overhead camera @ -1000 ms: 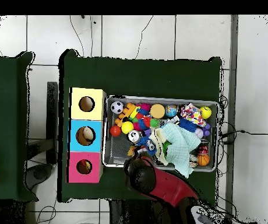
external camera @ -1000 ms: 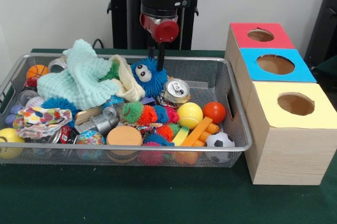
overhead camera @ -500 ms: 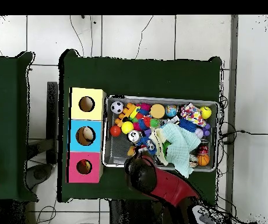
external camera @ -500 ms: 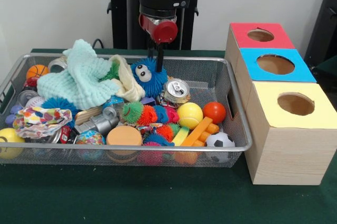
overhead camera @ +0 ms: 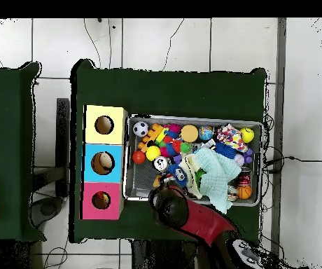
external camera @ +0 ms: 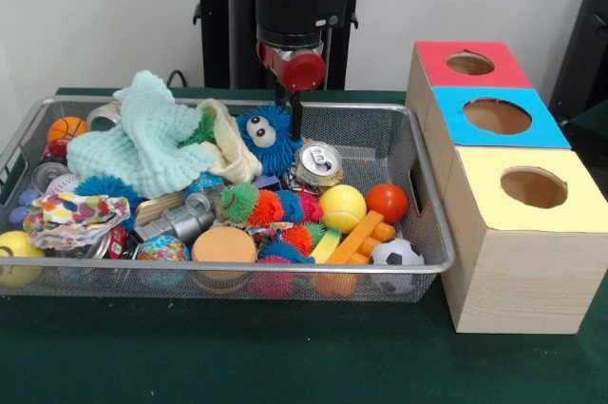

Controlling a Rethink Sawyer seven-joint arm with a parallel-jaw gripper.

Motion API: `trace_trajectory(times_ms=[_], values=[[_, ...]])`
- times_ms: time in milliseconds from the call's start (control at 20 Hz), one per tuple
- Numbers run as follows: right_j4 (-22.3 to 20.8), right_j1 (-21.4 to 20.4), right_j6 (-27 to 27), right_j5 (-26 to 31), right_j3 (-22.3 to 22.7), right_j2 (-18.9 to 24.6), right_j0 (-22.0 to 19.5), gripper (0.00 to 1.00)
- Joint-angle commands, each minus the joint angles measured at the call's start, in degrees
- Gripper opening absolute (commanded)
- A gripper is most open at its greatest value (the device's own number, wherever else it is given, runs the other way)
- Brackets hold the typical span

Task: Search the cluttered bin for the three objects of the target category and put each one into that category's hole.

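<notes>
hanging the tool over the bin's far side, right beside a fuzzy blue toy, fingers are apart

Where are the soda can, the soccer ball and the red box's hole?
can [external camera: 319,158], front view, its silver top
soccer ball [external camera: 396,254], front view, its middle
hole [external camera: 470,64], front view, its dark opening

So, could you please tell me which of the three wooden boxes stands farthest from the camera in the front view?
The red-topped box; it ends the row at the back, behind the blue-topped box and the yellow-topped box.
</notes>
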Motion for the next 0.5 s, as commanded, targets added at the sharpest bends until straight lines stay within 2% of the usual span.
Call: trace_trajectory(times_ms=[50,500], values=[[0.1,3.1,7.7,-4.3,-1.2,7.2,-2.1,1.0],[0.6,3.5,7.7,-2.7,0.2,6.7,-1.3,1.0]])
